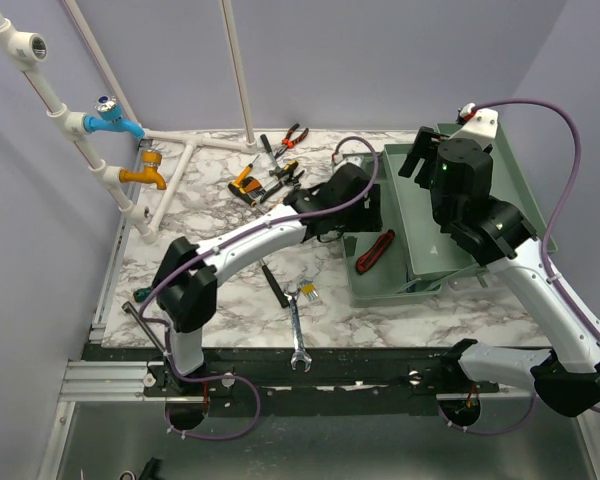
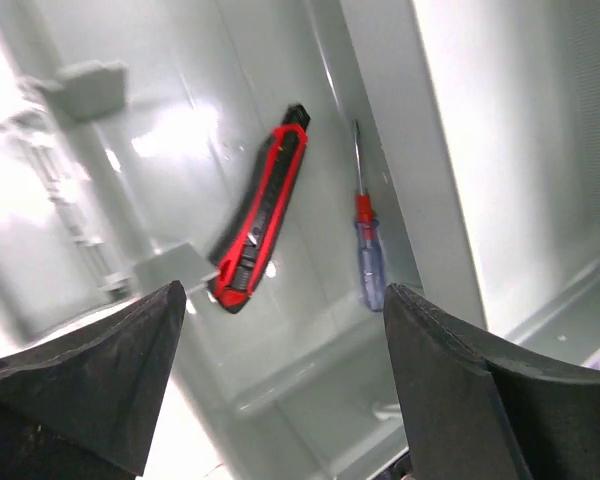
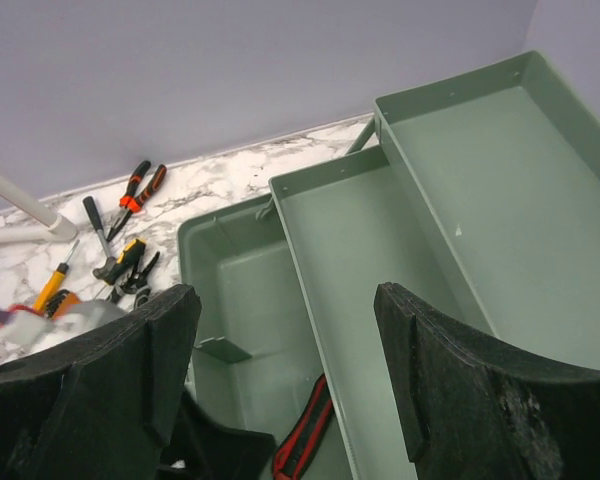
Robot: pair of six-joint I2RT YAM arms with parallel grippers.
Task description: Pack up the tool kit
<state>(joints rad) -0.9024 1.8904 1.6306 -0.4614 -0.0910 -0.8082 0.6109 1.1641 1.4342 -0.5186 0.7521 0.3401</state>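
The grey-green toolbox (image 1: 380, 293) lies open at the right of the table. A red and black utility knife (image 1: 375, 250) lies in its left compartment, and a red and blue screwdriver (image 2: 365, 250) lies beside the knife (image 2: 260, 210) in the left wrist view. My left gripper (image 1: 368, 218) hangs open and empty over that compartment (image 2: 180, 150). My right gripper (image 1: 420, 162) is open and empty above the box's trays (image 3: 450, 200). Orange-handled pliers (image 1: 294, 135) and several small tools (image 1: 270, 180) lie on the table to the left of the box, toward the back.
A wrench (image 1: 298, 335), a black-handled tool (image 1: 274, 284) and a small yellow item (image 1: 307, 292) lie at the front of the marble table. White pipes with a blue tap (image 1: 110, 120) and an orange tap (image 1: 148, 175) stand at the back left.
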